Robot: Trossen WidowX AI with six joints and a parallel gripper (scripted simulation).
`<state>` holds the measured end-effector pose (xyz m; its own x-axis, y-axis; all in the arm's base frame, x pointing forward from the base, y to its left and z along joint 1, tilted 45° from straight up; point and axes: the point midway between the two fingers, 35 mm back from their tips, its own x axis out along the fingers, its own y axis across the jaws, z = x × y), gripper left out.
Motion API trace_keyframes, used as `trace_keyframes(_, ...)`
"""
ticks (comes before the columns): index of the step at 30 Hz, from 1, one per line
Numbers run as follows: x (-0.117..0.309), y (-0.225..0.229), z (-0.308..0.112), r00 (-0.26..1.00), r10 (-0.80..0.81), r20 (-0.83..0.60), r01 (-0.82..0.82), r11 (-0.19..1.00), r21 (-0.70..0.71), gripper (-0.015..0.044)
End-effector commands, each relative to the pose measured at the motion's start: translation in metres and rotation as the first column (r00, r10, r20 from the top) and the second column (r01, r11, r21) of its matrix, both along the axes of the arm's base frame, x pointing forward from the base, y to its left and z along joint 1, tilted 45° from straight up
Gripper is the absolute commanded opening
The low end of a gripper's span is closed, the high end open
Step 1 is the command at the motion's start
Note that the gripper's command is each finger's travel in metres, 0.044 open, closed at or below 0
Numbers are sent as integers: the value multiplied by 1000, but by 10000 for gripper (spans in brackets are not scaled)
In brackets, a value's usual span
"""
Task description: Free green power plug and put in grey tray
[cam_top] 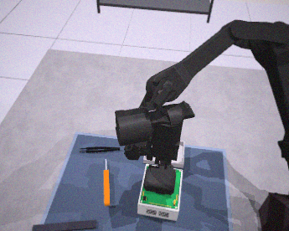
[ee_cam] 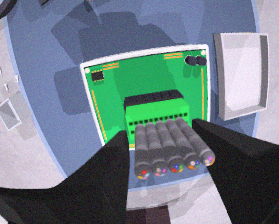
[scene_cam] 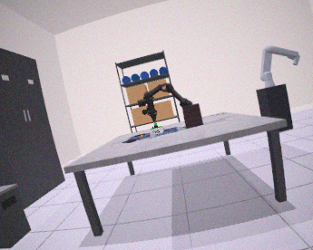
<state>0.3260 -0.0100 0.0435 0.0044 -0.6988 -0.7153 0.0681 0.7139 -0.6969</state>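
Note:
The green power plug (ee_cam: 157, 110) sits at its socket on the green circuit board (ee_cam: 145, 75) (cam_top: 153, 200), with its grey cables (ee_cam: 172, 145) angled toward the wrist camera. A black strip runs along its far side. My gripper (ee_cam: 159, 131) (cam_top: 159, 180) is partly open, with one finger at each side of the plug; no firm grip shows. In the top view the gripper hides the plug. The grey tray (ee_cam: 264, 75) (cam_top: 181, 156) stands beside the board and holds nothing visible; the arm partly covers it in the top view.
An orange-handled screwdriver (cam_top: 106, 188) and black tweezers (cam_top: 100, 149) lie on the blue mat (cam_top: 79, 184). A dark bar (cam_top: 65, 225) lies near the mat's front edge. The board's white case (cam_top: 157, 213) rests on the mat beneath the gripper.

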Motion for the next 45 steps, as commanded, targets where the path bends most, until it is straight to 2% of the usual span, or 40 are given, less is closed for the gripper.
trace_keyframes(1,1,-1,0,1000,7,0,-7,1000,-6,118)
trace_keyframes(6,1,-1,0,1000,7,0,-7,1000,-6,0)
trace_keyframes(20,1,7,7,1000,7,0,-7,1000,-8,0)
trace_keyframes(28,1,19,9,1000,2,-4,-2,996,-95,0)
trace_keyframes(39,0,8,25,1000,13,6,-14,992,129,0)
trace_keyframes(45,0,13,22,1000,11,3,-11,998,64,0)
